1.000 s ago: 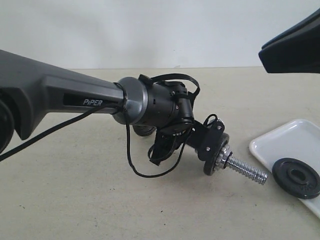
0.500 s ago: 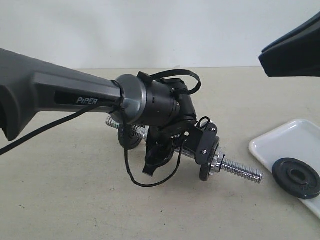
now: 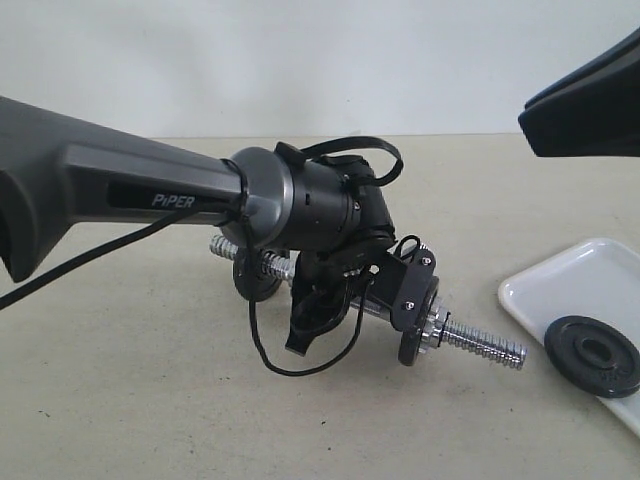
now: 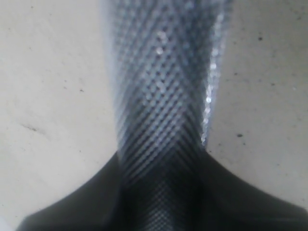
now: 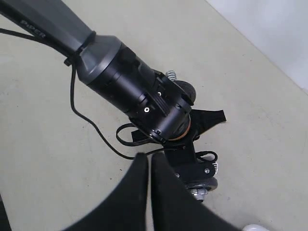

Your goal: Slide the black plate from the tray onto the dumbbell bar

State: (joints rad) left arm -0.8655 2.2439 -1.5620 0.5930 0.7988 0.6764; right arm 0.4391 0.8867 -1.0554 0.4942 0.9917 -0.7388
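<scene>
The black plate [image 3: 593, 357] lies flat at the near end of the white tray [image 3: 560, 285] on the right. My left gripper [image 3: 325, 300] is shut on the knurled handle [image 4: 163, 96] of the dumbbell bar. One black disc [image 3: 418, 320] sits behind a chrome collar on the bar. The bare threaded end [image 3: 488, 347] points toward the tray, a short gap from the plate. A second disc [image 3: 258, 278] sits at the bar's far end. My right gripper [image 5: 149, 161] hangs shut and empty high up, well to the right of the left wrist [image 5: 139, 96].
The left arm [image 3: 120, 195] stretches in from the left with a loose black cable [image 3: 265, 345] looping below its wrist. The right gripper [image 3: 540, 110] shows as a dark shape at the upper right. A beige tabletop [image 3: 150, 400] lies under everything.
The left gripper has turned and shifted the bar left and a little down. The bar's far threaded end and second disc now show behind the wrist. The plate and right gripper have not moved.
</scene>
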